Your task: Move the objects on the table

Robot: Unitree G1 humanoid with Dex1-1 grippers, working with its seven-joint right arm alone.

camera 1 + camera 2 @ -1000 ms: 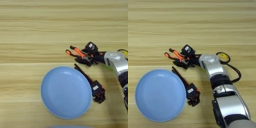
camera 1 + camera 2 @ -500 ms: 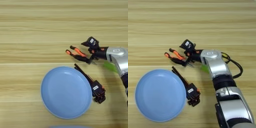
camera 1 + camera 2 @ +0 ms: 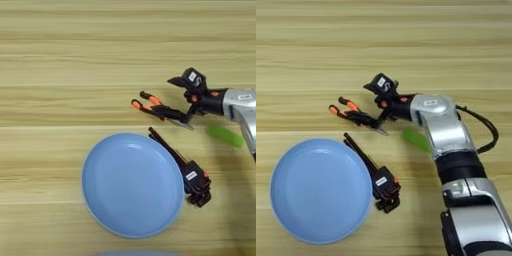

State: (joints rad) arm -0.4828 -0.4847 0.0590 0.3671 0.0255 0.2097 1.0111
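Observation:
A large round light-blue plate (image 3: 131, 186) lies on the wooden table (image 3: 60, 60) at the front. A black hex key set with an orange spot and white label lies along the plate's right rim. Just beyond them rest small pliers (image 3: 161, 111) with orange-and-black handles pointing left. My right gripper (image 3: 375, 103) comes in from the right and stands open at the pliers' head. One black finger (image 3: 186, 79) sticks out on the far side. The other reaches down to the pliers' nose; whether it touches is unclear.
A small green patch (image 3: 416, 139) shows on the wood under my silver forearm (image 3: 438, 117). A black cable (image 3: 487, 131) loops off the arm to the right. Bare planks stretch across the far and left parts of the table.
My wrist has swung away from me and the fingers have spread wider over the pliers' head. The green patch has come further into sight. Pliers, hex key set and plate lie where they were.

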